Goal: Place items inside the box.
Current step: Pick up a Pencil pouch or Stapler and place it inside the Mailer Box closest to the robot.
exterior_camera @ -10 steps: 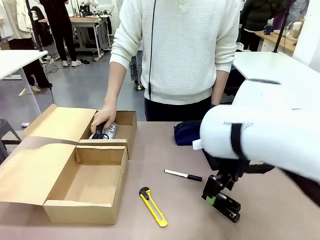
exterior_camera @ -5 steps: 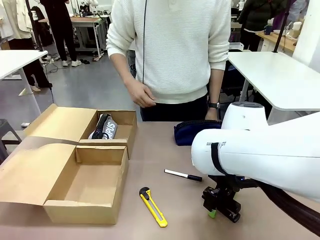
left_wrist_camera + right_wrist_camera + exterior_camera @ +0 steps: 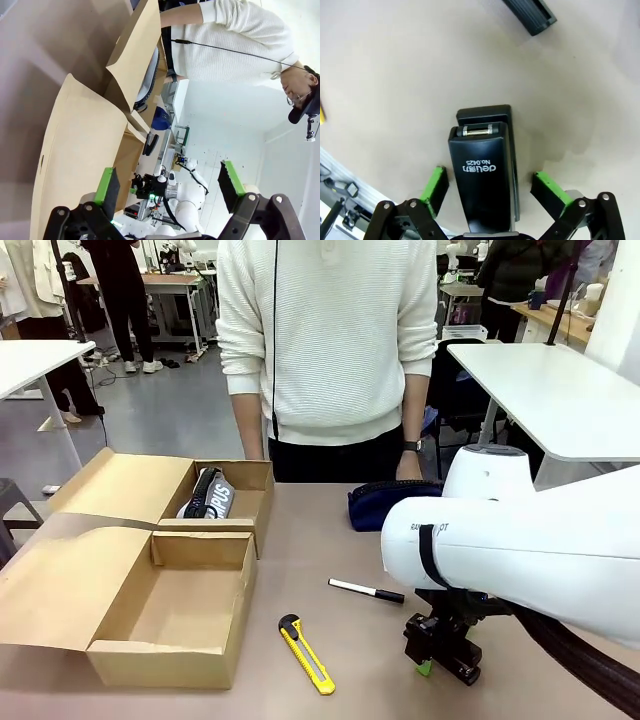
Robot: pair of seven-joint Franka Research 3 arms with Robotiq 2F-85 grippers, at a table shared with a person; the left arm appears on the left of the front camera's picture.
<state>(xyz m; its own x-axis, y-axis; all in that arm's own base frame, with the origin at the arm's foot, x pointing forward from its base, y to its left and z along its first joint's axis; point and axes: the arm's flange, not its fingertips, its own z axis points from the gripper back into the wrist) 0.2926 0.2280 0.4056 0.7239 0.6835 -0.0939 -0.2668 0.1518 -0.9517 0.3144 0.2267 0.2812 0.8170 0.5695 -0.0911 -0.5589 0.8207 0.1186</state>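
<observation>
Clearly the black stapler (image 3: pixel 481 165) was the item in hand: it lay flat on the desk (image 3: pixel 330 540) near the robot's edge. The right fingers (image 3: pixel 436 189) had it straddled, one green pad on each side. In the right wrist view a thin strip of desk showed between each pad and the stapler's flanks, but the fingers were closing on it.

From the stapler in the front view, the yellow utility knife (image 3: pixel 306 654) lay at 9 o'clock. The white black-capped marker (image 3: pixel 366 591) lay near at 10 o'clock, and the navy zip pouch (image 3: pixel 375 502) farther off at 11 o'clock, by the person (image 3: pixel 330 340). Beyond the knife, at 9 to 10 o'clock, stood the open cardboard box (image 3: pixel 170 640). Its far compartment held the grey pouch with white lettering (image 3: pixel 215 498), with something black beside it that I could not make out. Its near compartment looked bare.

The left fingers (image 3: pixel 107 185) stood released and wide apart near the box flaps, with nothing between them.

By my reading the task was early on: one pouch was in, while the stapler, knife, marker and navy pouch waited on the desk.
</observation>
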